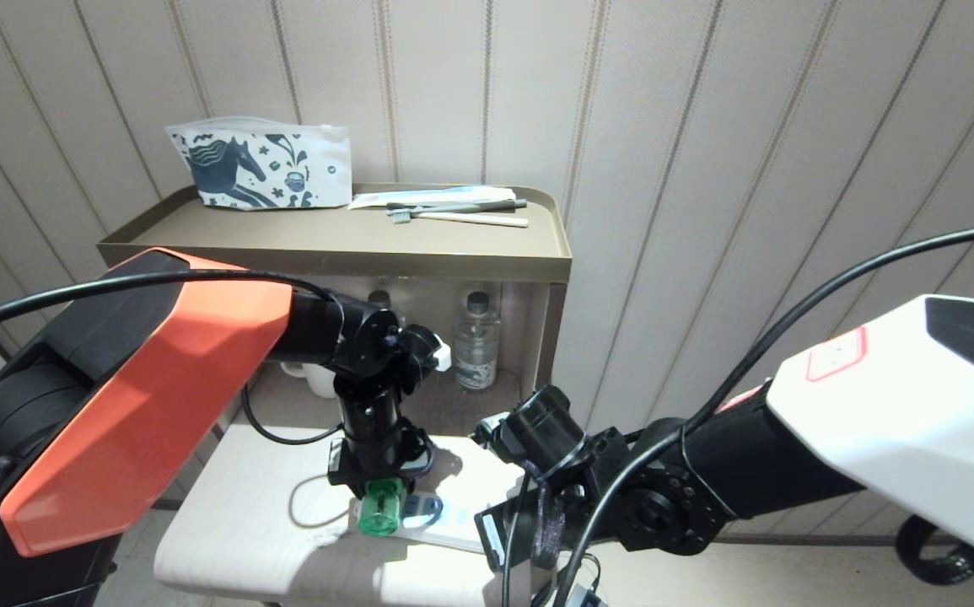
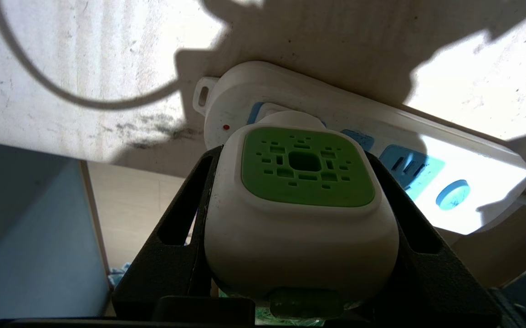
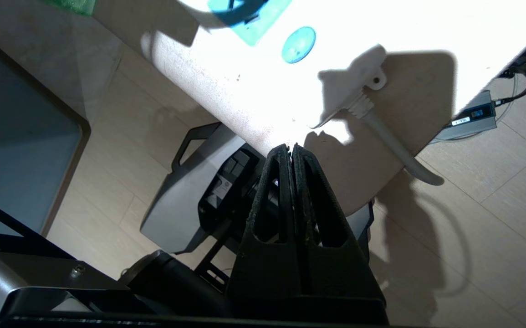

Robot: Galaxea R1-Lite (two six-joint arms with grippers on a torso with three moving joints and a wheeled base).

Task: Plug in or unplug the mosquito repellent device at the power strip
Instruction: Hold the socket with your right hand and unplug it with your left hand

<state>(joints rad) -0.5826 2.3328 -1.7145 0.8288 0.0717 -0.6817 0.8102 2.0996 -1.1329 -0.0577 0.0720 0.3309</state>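
The mosquito repellent device [image 2: 306,168] has a white head with a green vented face, and its green bottle [image 1: 379,510] shows in the head view. My left gripper [image 2: 292,155] points down and is shut on the head, one black finger on each side. The device's plug end sits against the end socket of the white power strip [image 2: 426,150], beside a small red light. Its prongs are hidden. The strip [image 1: 449,516] lies on a low pale table [image 1: 234,506]. My right gripper [image 3: 291,146] is shut and empty, at the table's front edge near the strip's cord end.
The strip's white cord [image 3: 395,146] runs off the table edge. Behind the table stands a cabinet with a tray top [image 1: 352,244] holding a printed pouch [image 1: 259,166] and toothbrushes [image 1: 453,206]. A water bottle [image 1: 476,341] and a white mug [image 1: 309,375] stand on its shelf.
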